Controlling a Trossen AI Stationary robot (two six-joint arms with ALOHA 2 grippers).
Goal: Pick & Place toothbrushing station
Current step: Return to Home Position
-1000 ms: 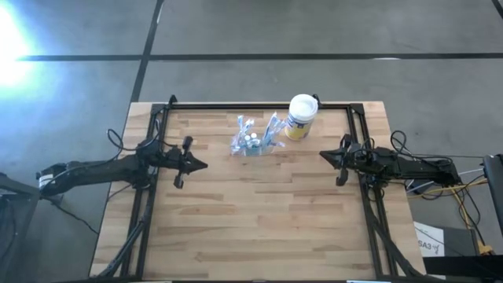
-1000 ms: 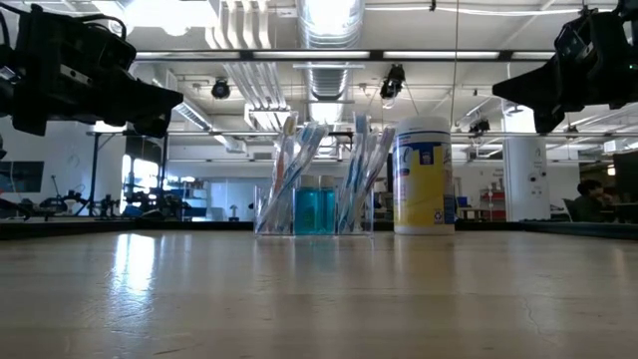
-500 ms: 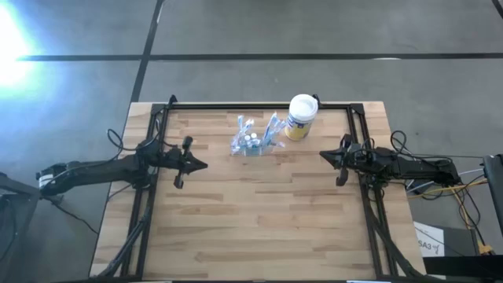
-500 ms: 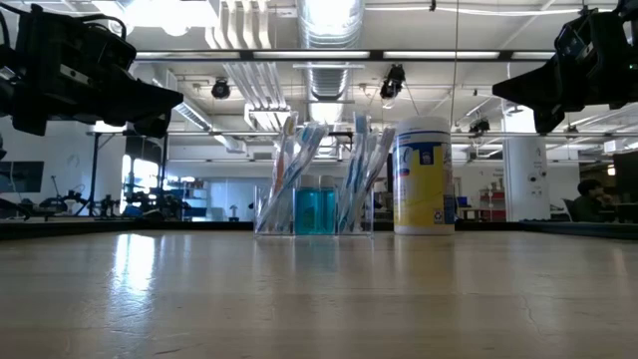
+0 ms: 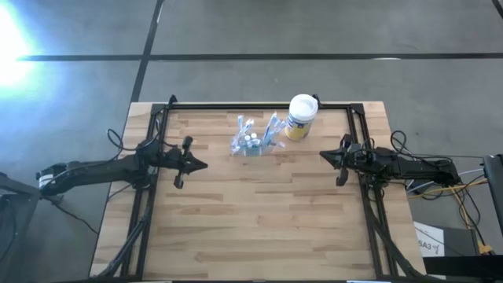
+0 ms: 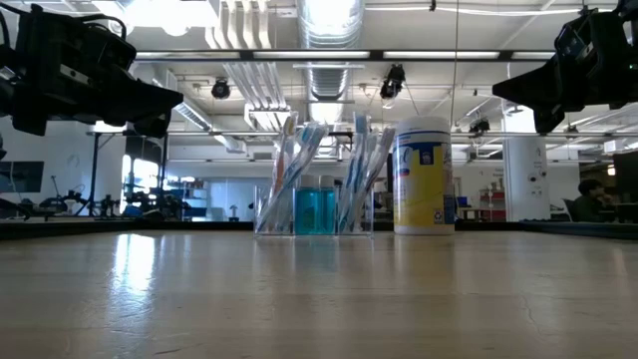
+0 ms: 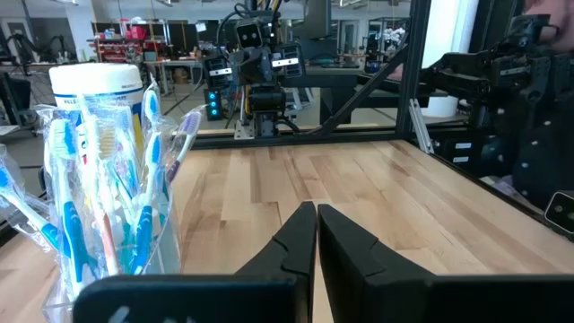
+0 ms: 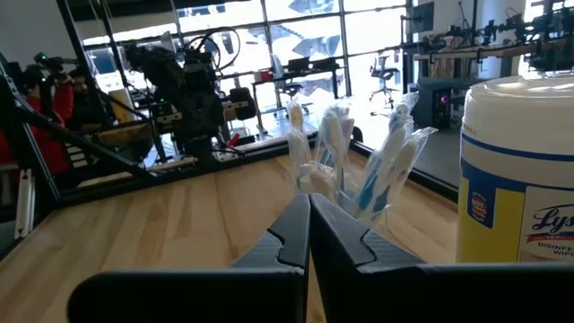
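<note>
Toothbrushing station, its clear walls hard to trace, stands apart from closed, empty left fingers and right fingers.

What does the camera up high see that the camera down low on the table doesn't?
Only the high view shows the whole wooden table, the grey floor around it, and both arms at full length, the left gripper at the left side, the right gripper at the right. Only the low view shows the ceiling lights and a person far behind. Both show the clear holder full of toothbrushes, beside the white canister.
</note>
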